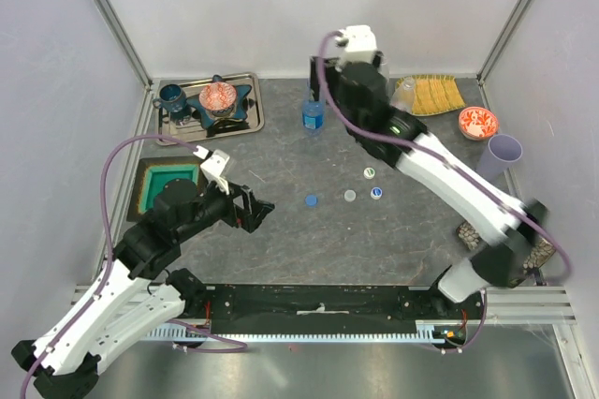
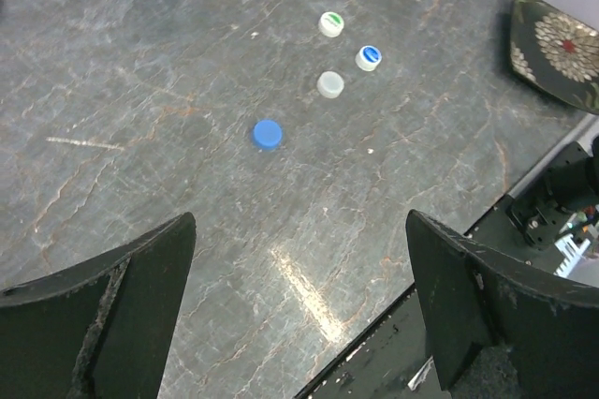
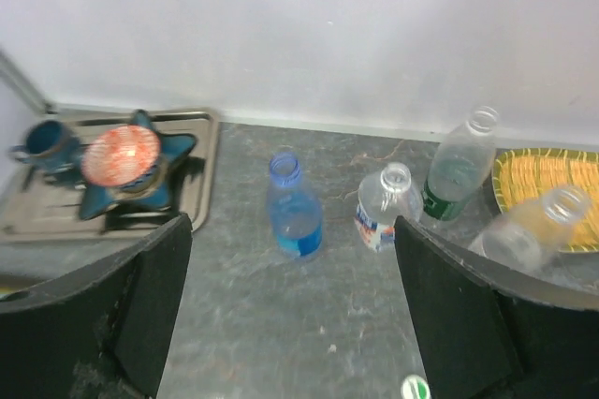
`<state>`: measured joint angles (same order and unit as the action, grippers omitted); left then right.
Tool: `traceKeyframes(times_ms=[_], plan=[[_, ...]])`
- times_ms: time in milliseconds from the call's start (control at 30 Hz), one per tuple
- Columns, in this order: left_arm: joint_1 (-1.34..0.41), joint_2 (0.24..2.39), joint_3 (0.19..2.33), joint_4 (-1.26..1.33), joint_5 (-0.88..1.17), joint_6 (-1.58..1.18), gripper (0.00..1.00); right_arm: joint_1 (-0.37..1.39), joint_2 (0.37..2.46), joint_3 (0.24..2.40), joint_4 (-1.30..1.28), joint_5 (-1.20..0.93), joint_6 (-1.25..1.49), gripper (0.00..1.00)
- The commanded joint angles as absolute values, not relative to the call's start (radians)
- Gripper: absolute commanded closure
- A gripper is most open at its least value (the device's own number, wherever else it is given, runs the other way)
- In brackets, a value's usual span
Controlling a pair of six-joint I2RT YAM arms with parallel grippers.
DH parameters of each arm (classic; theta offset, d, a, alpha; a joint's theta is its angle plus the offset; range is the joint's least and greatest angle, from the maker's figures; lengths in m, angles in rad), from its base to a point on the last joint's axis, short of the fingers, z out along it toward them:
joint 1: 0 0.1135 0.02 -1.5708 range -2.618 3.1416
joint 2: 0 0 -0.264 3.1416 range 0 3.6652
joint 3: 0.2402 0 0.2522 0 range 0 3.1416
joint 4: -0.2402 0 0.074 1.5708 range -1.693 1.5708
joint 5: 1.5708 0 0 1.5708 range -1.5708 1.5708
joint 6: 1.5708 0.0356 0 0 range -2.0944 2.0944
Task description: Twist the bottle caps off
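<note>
Four bottles stand at the back of the bench (image 1: 281, 249), all with open necks and no caps on. The blue-tinted bottle (image 3: 297, 210) is furthest left and a little apart from the others. To its right is the clear bottle with a blue-white label (image 3: 382, 212), then the greenish bottle (image 3: 457, 167) behind it, nearer the wall. The plain clear bottle (image 3: 526, 233) is at the right, in front of the yellow woven tray (image 3: 552, 188); whether it truly leans cannot be told from this view.

Four loose caps lie in the middle of the bench, well apart from the bottles: a blue cap (image 2: 268, 133), a whitish cap (image 2: 330, 85), a green-and-white cap (image 2: 331, 23) and a blue-and-white cap (image 2: 369, 57).

The right fingers (image 3: 440, 291) hang above the bench in front of the bottles, spread wide with nothing between them — the blue-tinted and labelled bottles show in the gap. The left fingers (image 1: 255, 210) are also wide apart and empty, well above bare bench just left of the blue cap.

At the back left, a metal tray (image 1: 245, 123) holds a blue star-shaped dish (image 1: 221, 99) and a dark blue mug (image 1: 172, 96). A teal square container (image 1: 170, 184) sits near the left arm. On the right are a red-and-white bowl (image 1: 478, 122), a lilac cup (image 1: 501, 155) and a dark patterned dish (image 2: 552, 43).
</note>
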<state>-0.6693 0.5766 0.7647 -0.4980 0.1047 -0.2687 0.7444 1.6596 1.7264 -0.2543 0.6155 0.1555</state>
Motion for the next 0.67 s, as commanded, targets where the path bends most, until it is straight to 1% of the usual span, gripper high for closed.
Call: traceKeyframes(times_ms=[0,33,67,100,167,267,467,633], plan=[[-0.669,0.643,0.758,-0.453,0.003,-0.383,0.01,0.845,1.306,1.422,-0.224,0.65,0.202,0.04],[-0.669,0.662,0.758,-0.456,-0.024,-0.403,0.0,0.865,1.243,1.351,-0.224,0.656,0.224,0.04],[-0.669,0.69,0.759,-0.457,-0.035,-0.446,0.01,0.899,1.127,1.279,-0.23,0.657,0.242,0.03],[-0.669,0.707,0.761,-0.459,-0.055,-0.466,0.01,0.913,1.074,1.149,-0.257,0.654,0.297,0.02],[-0.669,0.748,0.762,-0.463,-0.083,-0.527,0.01,0.937,0.941,0.99,-0.299,0.643,0.356,0.02],[-0.669,0.794,0.759,-0.457,-0.083,-0.584,0.01,0.959,0.83,0.849,-0.388,0.623,0.452,0.02],[-0.669,0.815,0.724,-0.428,-0.089,-0.696,0.01,0.968,0.68,0.668,-0.413,0.568,0.557,0.02],[-0.67,0.802,0.707,-0.437,-0.098,-0.7,0.01,0.968,0.63,0.611,-0.387,0.549,0.569,0.02]])
